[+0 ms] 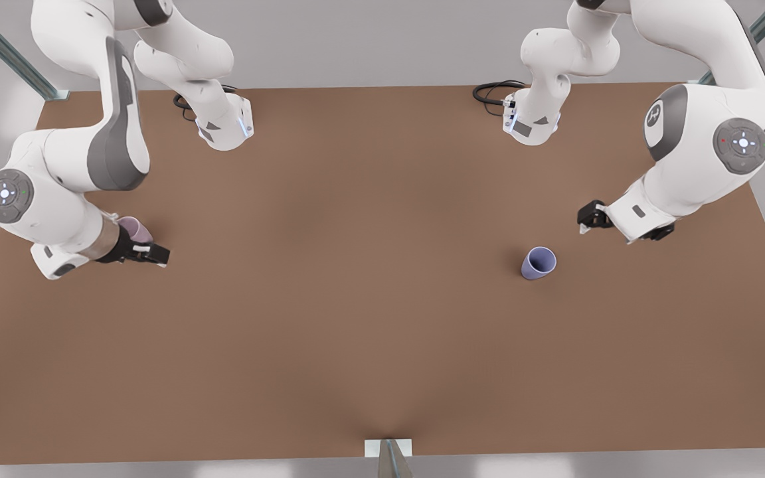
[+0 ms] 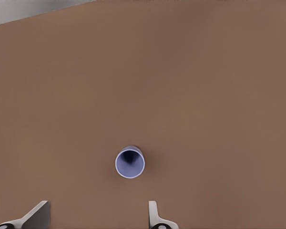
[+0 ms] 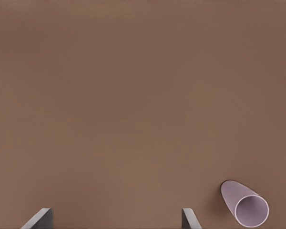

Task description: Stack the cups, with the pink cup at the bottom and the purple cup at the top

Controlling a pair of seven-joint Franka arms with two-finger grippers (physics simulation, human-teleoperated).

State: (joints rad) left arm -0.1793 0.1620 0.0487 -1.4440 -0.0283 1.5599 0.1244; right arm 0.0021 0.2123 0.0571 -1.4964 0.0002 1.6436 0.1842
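On inspection, the purple cup (image 1: 539,263) stood upright on the brown table (image 1: 356,299), toward the front view's right and apart from everything else. My left pincer (image 1: 587,219) hung above the table just beyond that cup, on the front view's right. In the left wrist view its fingertips (image 2: 154,214) stood wide apart with nothing between them, and the purple cup (image 2: 129,162) sat on the table ahead of the gap, mouth up.

The pink cup (image 1: 135,230) was at the front view's left edge of the table, largely hidden behind my right arm. In the right wrist view the pink cup (image 3: 245,204) stood upright, its open mouth turned toward the camera. My right pincer (image 1: 150,254) hovered right beside that cup, on its near side. Its fingertips (image 3: 189,219) were spread wide and empty, with the pink cup outside the gap, off to one side.

The two cups were well apart, on opposite sides of the table.
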